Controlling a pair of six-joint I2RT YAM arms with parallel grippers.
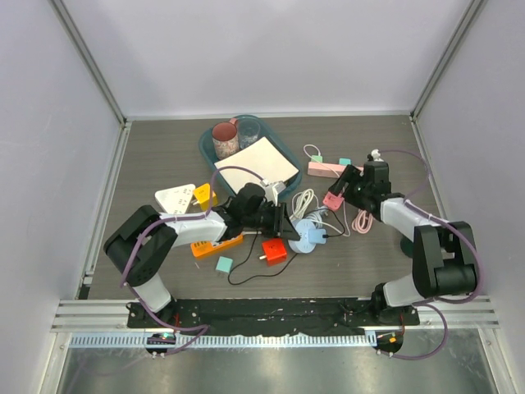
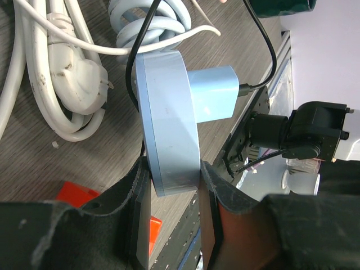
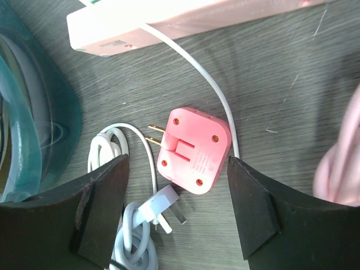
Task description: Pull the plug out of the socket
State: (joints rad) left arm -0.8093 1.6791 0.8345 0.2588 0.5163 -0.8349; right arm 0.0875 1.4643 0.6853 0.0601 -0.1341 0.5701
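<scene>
The round light-blue socket (image 2: 169, 129) is tilted with its face up, and my left gripper (image 2: 171, 191) is shut on its rim. A light-blue charger block (image 2: 211, 93) with a black cord sits plugged into its face. From above, the socket (image 1: 308, 235) lies just right of the left gripper (image 1: 287, 223). A pink plug (image 3: 194, 149) with two gold prongs lies loose on the table, attached to nothing. My right gripper (image 3: 176, 185) hovers over it, open, a finger on each side and not touching it. In the top view that plug (image 1: 333, 199) is under the right gripper (image 1: 343, 189).
A teal tray (image 1: 207, 152) with a cup (image 1: 225, 139) and paper sits at the back. A pink power strip (image 3: 185, 17) lies beyond the plug, and a white cable with a plug (image 3: 163, 202) lies beside it. An orange strip (image 1: 215, 245) and a red cube (image 1: 274, 251) lie near the left arm.
</scene>
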